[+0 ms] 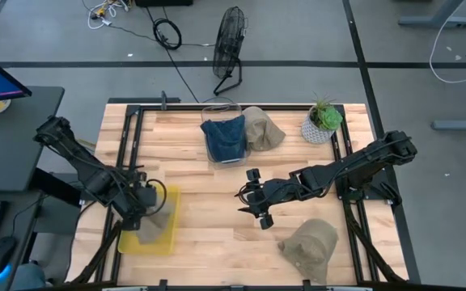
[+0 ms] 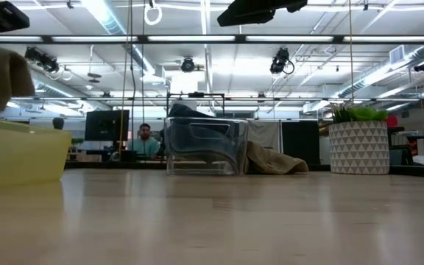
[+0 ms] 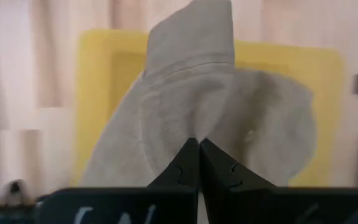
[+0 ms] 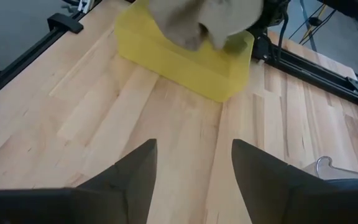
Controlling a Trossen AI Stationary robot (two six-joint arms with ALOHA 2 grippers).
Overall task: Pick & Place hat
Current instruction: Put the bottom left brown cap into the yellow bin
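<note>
A tan hat [image 3: 191, 81] hangs over the yellow bin [image 1: 154, 237] at the table's near left, and my left gripper [image 3: 198, 149] is shut on it. In the low view the hat [image 2: 0, 73] stands above the bin's rim [image 2: 17, 147]. My right gripper [image 1: 251, 207] hovers open over the table's middle and points toward the bin [image 4: 185, 59], touching nothing. A second tan hat [image 1: 310, 246] lies flat on the table near the right edge. My left gripper pinches the tan hat's cloth [image 3: 194, 127] between its two fingertips, coming from above and pointing down. The hat hangs below the fingers, spread over the yellow bin [image 3: 98, 81]. Which part of the hat this is, and whether its lower end rests in the bin, I cannot tell.
A clear bin [image 1: 223, 137] with a blue hat in it stands at the far middle, and a third tan hat [image 1: 264, 129] lies against its right side. A potted plant [image 1: 324, 121] stands at the far right. Bare wood [image 4: 135, 124] lies between my right gripper and the yellow bin.
</note>
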